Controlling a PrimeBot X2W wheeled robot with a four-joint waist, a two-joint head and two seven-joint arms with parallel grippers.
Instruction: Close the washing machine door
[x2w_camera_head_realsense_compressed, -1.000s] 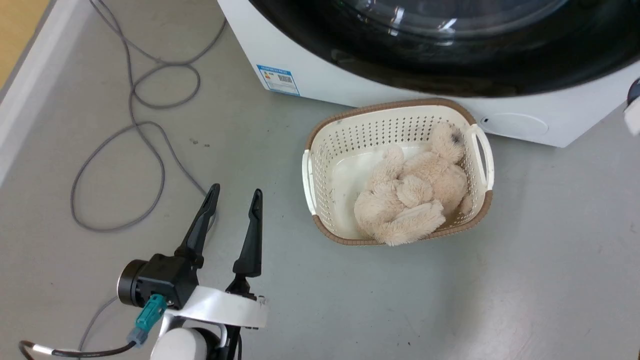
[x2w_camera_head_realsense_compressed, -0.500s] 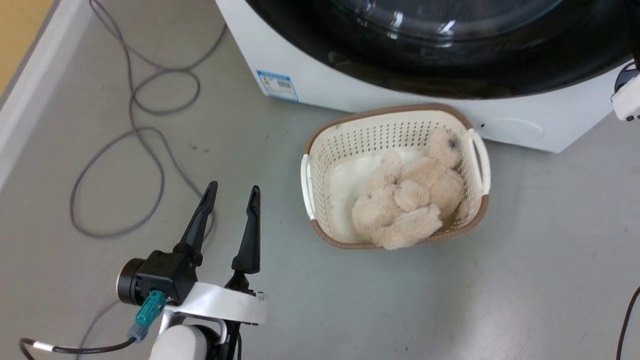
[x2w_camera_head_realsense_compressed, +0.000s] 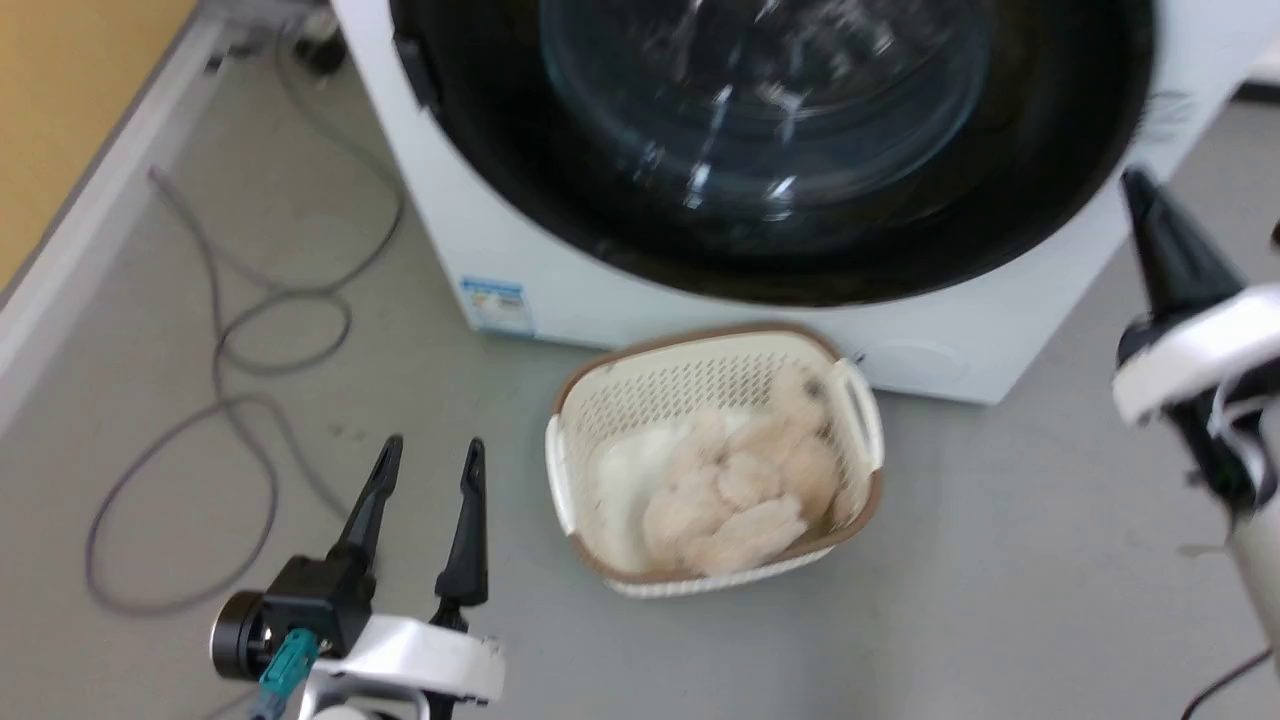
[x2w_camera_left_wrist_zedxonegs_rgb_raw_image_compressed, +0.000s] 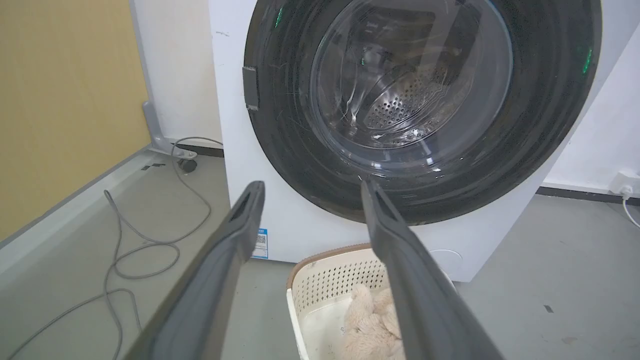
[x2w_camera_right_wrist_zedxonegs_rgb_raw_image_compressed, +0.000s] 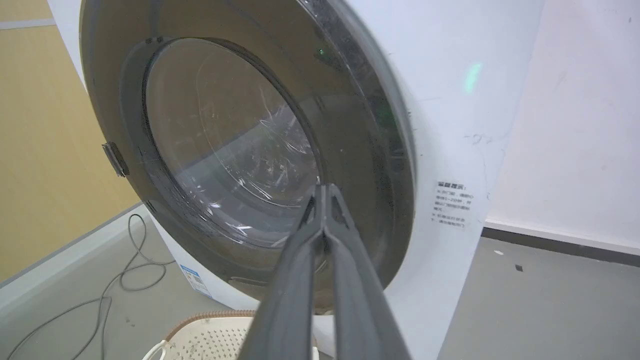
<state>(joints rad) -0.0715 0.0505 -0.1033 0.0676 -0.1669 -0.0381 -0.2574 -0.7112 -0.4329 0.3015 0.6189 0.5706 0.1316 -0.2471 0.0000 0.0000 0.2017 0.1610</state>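
The white washing machine (x2w_camera_head_realsense_compressed: 440, 230) stands at the top of the head view. Its round black door (x2w_camera_head_realsense_compressed: 1050, 200) stands ajar, and the steel drum shows through the glass window (x2w_camera_left_wrist_zedxonegs_rgb_raw_image_compressed: 400, 100). My left gripper (x2w_camera_head_realsense_compressed: 431, 447) hangs open and empty over the floor at the lower left, well short of the washer; in the left wrist view the left gripper (x2w_camera_left_wrist_zedxonegs_rgb_raw_image_compressed: 311, 186) points at the door's lower rim (x2w_camera_left_wrist_zedxonegs_rgb_raw_image_compressed: 280, 125). My right gripper (x2w_camera_head_realsense_compressed: 1135, 180) is shut on nothing at the washer's right edge. In its wrist view the right gripper (x2w_camera_right_wrist_zedxonegs_rgb_raw_image_compressed: 325, 187) is close before the door (x2w_camera_right_wrist_zedxonegs_rgb_raw_image_compressed: 360, 125).
A cream perforated basket (x2w_camera_head_realsense_compressed: 700, 390) holding a beige plush toy (x2w_camera_head_realsense_compressed: 735, 500) sits on the grey floor right below the door. Grey cable (x2w_camera_head_realsense_compressed: 230, 380) loops on the floor at the left. A yellow wall (x2w_camera_head_realsense_compressed: 60, 120) borders the left side.
The head camera has tilted up, so more of the washer and door show and the basket sits lower. My right gripper has come further into view at the right. The left gripper stays open.
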